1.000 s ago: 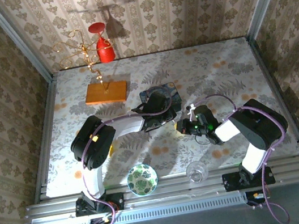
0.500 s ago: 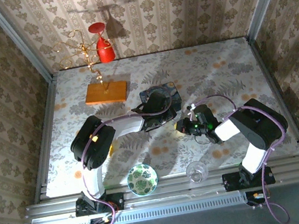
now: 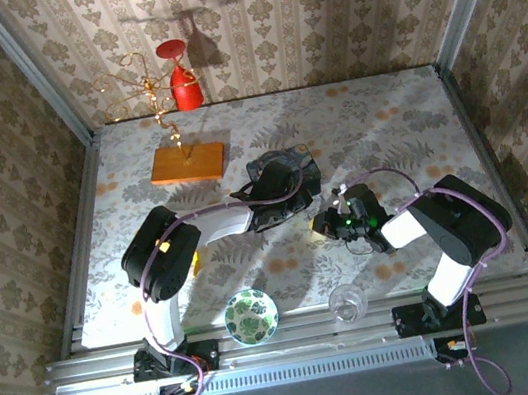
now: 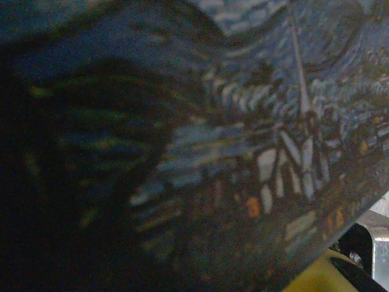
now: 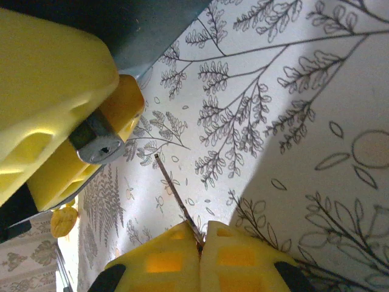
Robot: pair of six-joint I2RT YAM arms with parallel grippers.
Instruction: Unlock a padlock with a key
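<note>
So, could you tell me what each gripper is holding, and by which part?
The right gripper pinches the thin dark metal key by one end; the left gripper clamps the silvery-grey metal padlock by its body.

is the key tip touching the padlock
Apart. The right wrist view shows bare tablecloth between the key tip and the padlock.

Robot laboratory booth dressed as a domestic room: patterned wallpaper panels (image 3: 313, 7) set in aluminium framing (image 3: 39, 78), a floral tablecloth (image 3: 382, 117), and robot arms (image 3: 161, 250) bolted to the near slotted rail (image 3: 307, 334).
</note>
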